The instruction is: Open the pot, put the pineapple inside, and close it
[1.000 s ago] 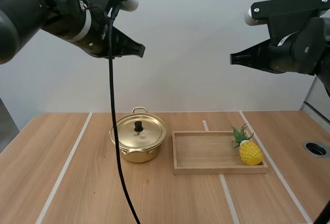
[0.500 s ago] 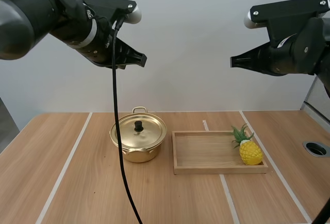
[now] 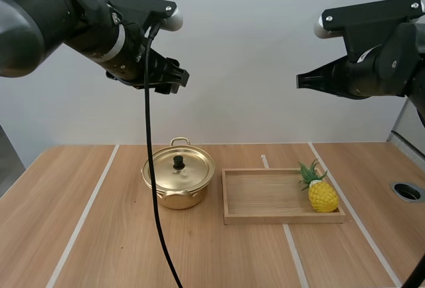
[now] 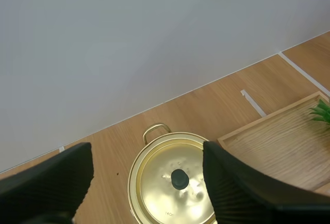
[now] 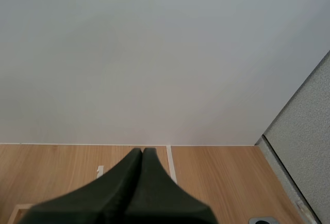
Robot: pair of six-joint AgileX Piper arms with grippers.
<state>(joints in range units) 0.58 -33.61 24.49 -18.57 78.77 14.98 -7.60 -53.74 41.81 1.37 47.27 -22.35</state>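
A golden pot [image 3: 178, 180] with its lid on and a black knob [image 3: 178, 162] stands on the table left of centre. The left wrist view looks down on the pot [image 4: 175, 182] and its knob [image 4: 179, 178] between my own fingers. A yellow pineapple [image 3: 321, 194] with green leaves lies at the right end of a wooden tray [image 3: 265, 198]. High above the pot hangs my left gripper [image 3: 174, 75], open, its fingers [image 4: 56, 175] wide apart. My right gripper [image 3: 300, 77] hovers high over the tray, shut into one dark wedge [image 5: 139, 170] with nothing in it.
White tape lines [image 3: 86, 212] run across the wooden table. A round grey hole [image 3: 406, 191] sits near the table's right edge. One corner of the tray [image 4: 273, 141] and some pineapple leaves [image 4: 322, 111] lie beside the pot in the left wrist view.
My left gripper has swung slightly right and its fingers have spread from shut to open. The right arm, pot, tray and pineapple have not moved.
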